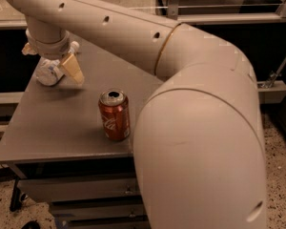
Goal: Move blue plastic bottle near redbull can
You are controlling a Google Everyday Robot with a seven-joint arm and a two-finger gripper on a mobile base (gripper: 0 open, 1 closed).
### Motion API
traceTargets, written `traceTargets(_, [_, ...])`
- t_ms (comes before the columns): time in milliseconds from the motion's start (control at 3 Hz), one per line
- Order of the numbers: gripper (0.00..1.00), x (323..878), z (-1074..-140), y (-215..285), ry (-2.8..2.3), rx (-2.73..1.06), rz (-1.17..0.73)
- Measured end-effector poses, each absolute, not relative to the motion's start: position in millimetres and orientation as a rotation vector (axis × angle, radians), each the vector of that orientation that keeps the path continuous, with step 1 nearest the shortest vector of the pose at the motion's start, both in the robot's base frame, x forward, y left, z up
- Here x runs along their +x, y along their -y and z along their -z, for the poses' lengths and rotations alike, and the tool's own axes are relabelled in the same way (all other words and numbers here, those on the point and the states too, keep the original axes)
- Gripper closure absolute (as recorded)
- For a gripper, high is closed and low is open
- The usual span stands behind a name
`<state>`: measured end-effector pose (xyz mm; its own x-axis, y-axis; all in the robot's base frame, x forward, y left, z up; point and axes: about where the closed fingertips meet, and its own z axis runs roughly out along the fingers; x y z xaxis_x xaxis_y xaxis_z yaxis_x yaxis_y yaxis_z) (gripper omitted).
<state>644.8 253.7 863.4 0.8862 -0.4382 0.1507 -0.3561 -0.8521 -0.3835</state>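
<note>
The pale arm (pixel 195 128) fills the right. A grey worktop (pixel 52 123) over drawers (pixel 76 191) stands on speckled floor (pixel 281 175). A red cola can (pixel 115 115) stands near its front. At the back-left corner, the blue plastic bottle (pixel 46 74) lies between the spread jaws of the gripper (pixel 51 64).

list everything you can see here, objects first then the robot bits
blue plastic bottle: one, whitish with a pale label, lying on its side at the table's far left corner
red cola can: one, red with a silver top, upright near the table's front edge
redbull can: none in view
table: one, grey, at the left of the view
drawers: grey, under the tabletop
metal rail: pale, across the back
floor: speckled, at right
arm: one, cream, sweeping from the lower right up and over to the far left
pincer: one, tan fingers spread either side of the bottle, just above the tabletop
</note>
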Motion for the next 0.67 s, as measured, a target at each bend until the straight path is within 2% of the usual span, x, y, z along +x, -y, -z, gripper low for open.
traceTargets(667, [0.00,663.4,-863.1,-265.7,-0.576,-2.779,0.418])
